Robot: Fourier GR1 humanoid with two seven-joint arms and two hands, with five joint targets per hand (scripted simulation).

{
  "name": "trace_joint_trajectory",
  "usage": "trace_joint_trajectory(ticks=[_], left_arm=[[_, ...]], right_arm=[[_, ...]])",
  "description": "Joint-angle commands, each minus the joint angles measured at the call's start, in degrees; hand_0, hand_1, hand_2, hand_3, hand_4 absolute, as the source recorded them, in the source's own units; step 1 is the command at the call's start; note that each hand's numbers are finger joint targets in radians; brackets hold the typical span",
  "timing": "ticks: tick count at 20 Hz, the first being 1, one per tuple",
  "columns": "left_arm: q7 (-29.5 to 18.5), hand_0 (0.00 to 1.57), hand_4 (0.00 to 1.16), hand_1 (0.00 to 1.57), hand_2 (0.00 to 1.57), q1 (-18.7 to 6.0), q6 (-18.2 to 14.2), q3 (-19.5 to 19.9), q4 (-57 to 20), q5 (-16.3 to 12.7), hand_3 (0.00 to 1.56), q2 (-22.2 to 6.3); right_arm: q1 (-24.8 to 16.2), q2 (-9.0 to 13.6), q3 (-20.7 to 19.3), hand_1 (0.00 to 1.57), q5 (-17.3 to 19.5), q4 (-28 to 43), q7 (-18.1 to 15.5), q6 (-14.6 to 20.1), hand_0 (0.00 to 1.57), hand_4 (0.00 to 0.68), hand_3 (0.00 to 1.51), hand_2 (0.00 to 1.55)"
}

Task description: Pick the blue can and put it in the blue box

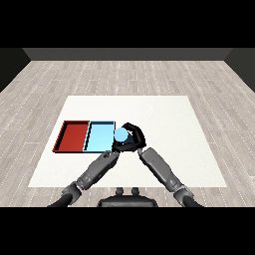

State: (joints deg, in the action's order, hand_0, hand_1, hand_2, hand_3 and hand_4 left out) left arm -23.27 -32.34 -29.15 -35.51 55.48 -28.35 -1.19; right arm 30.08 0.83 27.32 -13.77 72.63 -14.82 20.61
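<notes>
The blue can (121,134) stands upright at the right edge of the light blue tray (98,138); whether it hangs above the rim or rests on the table I cannot tell. My right hand (134,135) curls round the can from the right and behind. My left hand (118,148) sits just below the can, close to the right hand and the tray's near right corner, partly merged with the right hand's dark shape.
The red tray (71,136) lies directly left of the light blue tray, sharing a side. Both trays hold nothing. The white table (169,124) stretches wide to the right and behind the hands.
</notes>
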Motion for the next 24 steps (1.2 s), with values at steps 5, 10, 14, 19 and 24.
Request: trace_joint_trajectory(ticks=[5,10,14,19,24], left_arm=[[5.4,1.57,1.13,1.57,1.56,-1.3,-6.1,1.1,0.0,2.7,1.46,0.6],[6.5,1.57,1.14,1.57,1.55,-0.8,-6.7,0.9,1.9,3.7,1.46,-0.8],[-0.2,1.57,1.14,1.57,1.56,-0.7,-8.1,-0.3,-2.5,2.1,1.47,1.1],[3.5,1.57,1.14,1.57,1.56,-1.8,-7.9,1.0,-0.6,4.3,1.47,1.2],[2.3,1.57,1.14,1.57,1.57,-2.8,-5.2,3.7,-4.0,4.6,1.48,1.2]], right_arm=[[0.7,-0.8,-1.6,1.42,-2.8,-3.8,-3.8,-3.9,1.42,0.529,1.37,1.46],[-1.7,-0.8,-0.4,1.42,-2.9,-2.8,-4.8,-1.7,1.42,0.531,1.37,1.46],[0.5,-0.8,-2.0,1.33,-1.8,-3.3,-2.4,-2.7,1.33,0.496,1.30,1.40],[-0.6,-0.8,-0.4,0.00,3.4,-0.2,1.8,0.9,0.00,0.000,0.00,0.00],[1.2,-0.8,0.5,0.00,2.5,-2.8,0.6,2.1,0.00,0.000,0.00,0.00]])
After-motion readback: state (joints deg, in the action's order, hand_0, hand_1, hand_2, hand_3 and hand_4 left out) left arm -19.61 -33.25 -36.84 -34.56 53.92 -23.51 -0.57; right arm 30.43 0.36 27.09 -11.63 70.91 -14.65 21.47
